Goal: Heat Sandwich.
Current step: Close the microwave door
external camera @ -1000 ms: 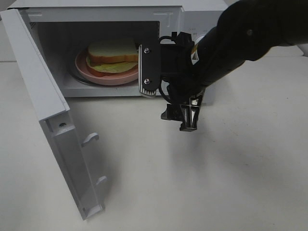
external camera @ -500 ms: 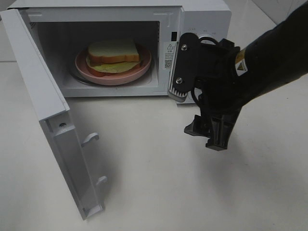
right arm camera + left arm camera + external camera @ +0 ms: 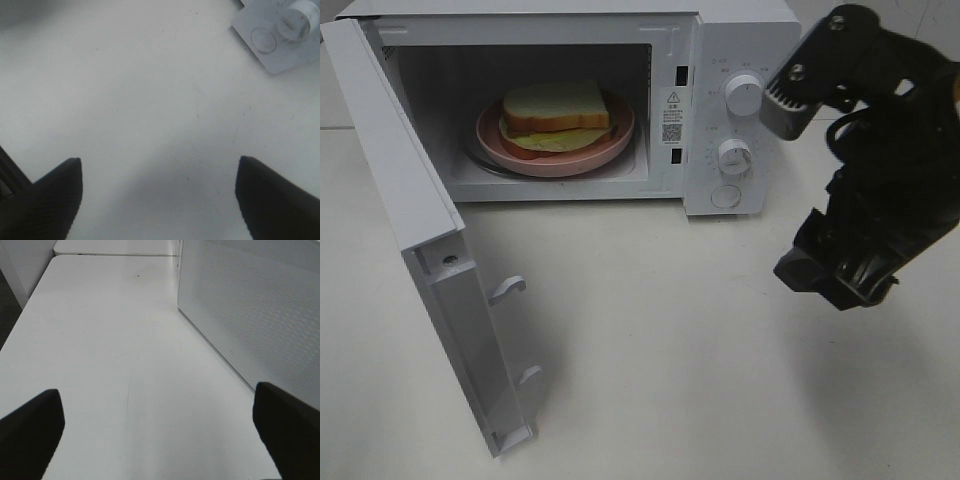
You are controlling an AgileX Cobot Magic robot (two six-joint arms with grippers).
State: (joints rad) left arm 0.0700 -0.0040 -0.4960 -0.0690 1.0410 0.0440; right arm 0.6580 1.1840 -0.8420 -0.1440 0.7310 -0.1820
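R: black right gripper backed off white microwave, jaws apart, empty
L: black left gripper jaws apart too
Load: layered bread sandwich inside on round pink plate; open white door nxt

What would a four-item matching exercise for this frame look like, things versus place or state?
Things:
1 sandwich
2 plate
3 door
4 right claw

Place or state:
a swung wide open
b pink, round, in the microwave
c lying on the plate
d open, empty, over the table

Pairs: 1-c, 2-b, 3-a, 4-d
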